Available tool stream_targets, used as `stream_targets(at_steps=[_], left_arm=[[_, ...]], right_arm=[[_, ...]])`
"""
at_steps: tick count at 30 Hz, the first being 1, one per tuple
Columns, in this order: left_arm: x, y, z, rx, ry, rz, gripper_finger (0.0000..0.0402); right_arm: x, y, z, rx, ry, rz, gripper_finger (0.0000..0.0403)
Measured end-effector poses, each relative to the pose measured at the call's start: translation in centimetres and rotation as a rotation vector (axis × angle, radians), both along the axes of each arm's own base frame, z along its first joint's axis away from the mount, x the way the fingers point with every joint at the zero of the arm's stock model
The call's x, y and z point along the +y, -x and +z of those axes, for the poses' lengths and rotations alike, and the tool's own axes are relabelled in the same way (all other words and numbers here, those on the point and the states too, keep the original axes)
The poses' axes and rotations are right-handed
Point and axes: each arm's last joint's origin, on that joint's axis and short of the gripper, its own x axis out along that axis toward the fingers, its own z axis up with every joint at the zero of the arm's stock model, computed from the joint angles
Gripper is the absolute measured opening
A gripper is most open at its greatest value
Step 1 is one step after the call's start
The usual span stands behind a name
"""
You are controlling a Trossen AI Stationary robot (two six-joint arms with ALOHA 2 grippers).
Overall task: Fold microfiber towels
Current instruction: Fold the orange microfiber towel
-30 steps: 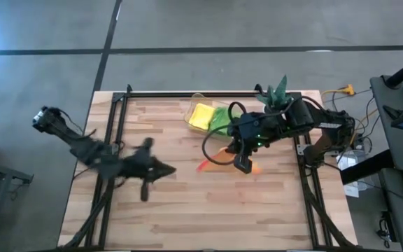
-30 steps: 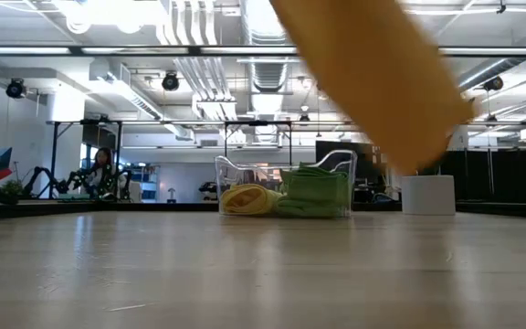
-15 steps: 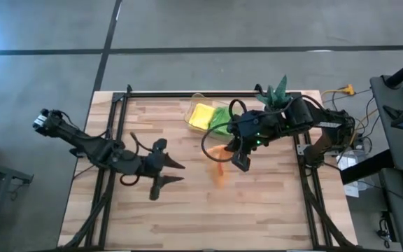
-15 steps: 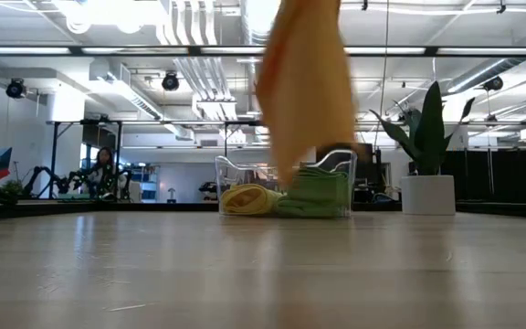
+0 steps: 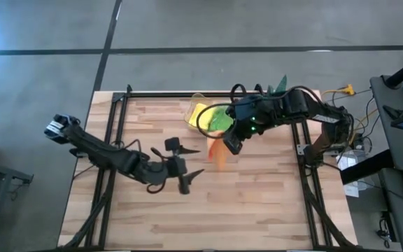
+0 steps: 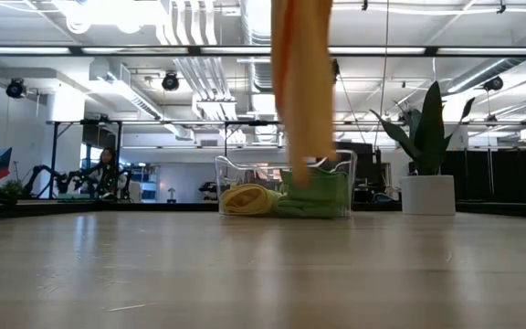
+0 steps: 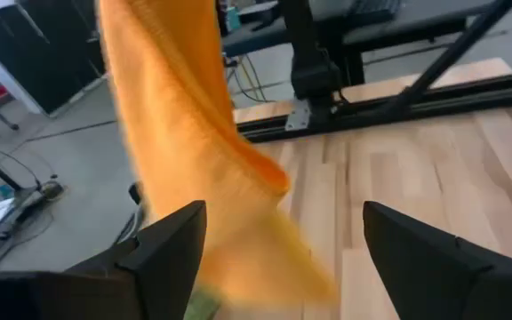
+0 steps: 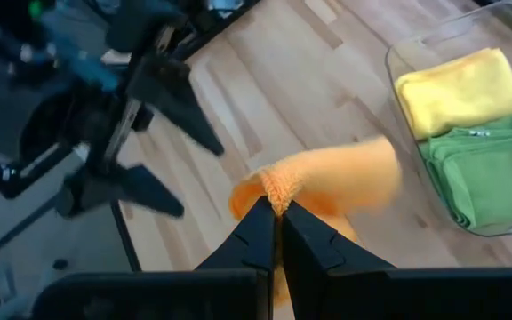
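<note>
An orange towel [image 5: 220, 155] hangs in the air over the middle of the table, and my right gripper [image 5: 231, 144] is shut on its top. It shows as a narrow hanging strip in the low view [image 6: 304, 91]. My left gripper [image 5: 201, 161] stands open just left of the towel, pointing at it. In its wrist view [image 7: 283, 240] the orange towel [image 7: 185, 160] hangs close ahead of the fingers. A yellow towel [image 8: 460, 89] and folded green towels [image 8: 487, 169] lie in a clear bin [image 5: 196, 105] at the far side. My right gripper pinches a gathered bit of the orange towel's top edge [image 8: 278, 188] between its two shut fingers. The fingers slant down from above and from the table's right. The towel hangs slack below them, its lower end [image 6: 304, 178] clear of the table.
A spiky green plant [image 6: 427, 128] in a white pot [image 6: 427, 195] stands at the far right, beside the bin. A black frame [image 5: 114, 140] runs along the table's left, right and far edges. Bare wood [image 5: 208, 217] lies on the near side.
My left gripper has moved toward the table's right edge and the orange towel, sinking and rolling, and has opened. My right gripper has carried the towel a little toward the far edge. The towel has swung and now hangs as a narrow strip.
</note>
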Motion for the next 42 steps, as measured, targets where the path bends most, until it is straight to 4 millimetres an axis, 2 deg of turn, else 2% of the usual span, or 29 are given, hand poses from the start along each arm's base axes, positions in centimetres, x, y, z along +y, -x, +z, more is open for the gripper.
stream_targets(at_steps=[5, 9, 13, 20, 33, 37, 42], left_arm=[[0.1, -1.7, -1.4, -0.008, -0.018, 0.084, 0.0286], [0.6, -2.2, -1.6, -0.041, -0.049, 0.222, 0.0286], [1.3, -2.4, -1.6, -0.042, -0.063, 0.281, 0.0286], [2.3, -2.7, -1.1, -0.092, -0.032, 0.303, 0.0286], [2.2, -3.1, -0.7, -0.126, 0.028, 0.181, 0.0286], [2.3, -3.1, -0.8, -0.133, 0.017, 0.23, 0.0286], [3.4, -3.4, -0.7, -0.145, 0.01, 0.298, 0.0286]], right_arm=[[-0.8, -0.3, 0.2, -0.033, -0.004, -0.027, 0.0008], [-1.2, -0.5, 0.4, -0.057, -0.011, -0.035, 0.0008], [-1.3, -0.6, 0.5, -0.07, -0.012, -0.04, 0.0008], [-1.4, -0.7, 0.6, -0.084, -0.009, -0.037, 0.0008], [-2.9, -0.8, 0.6, -0.092, 0.017, -0.058, 0.0008], [-3.3, -0.8, 0.7, -0.1, 0.02, -0.067, 0.0008], [-3.3, -0.8, 0.7, -0.102, 0.022, -0.067, 0.0008]])
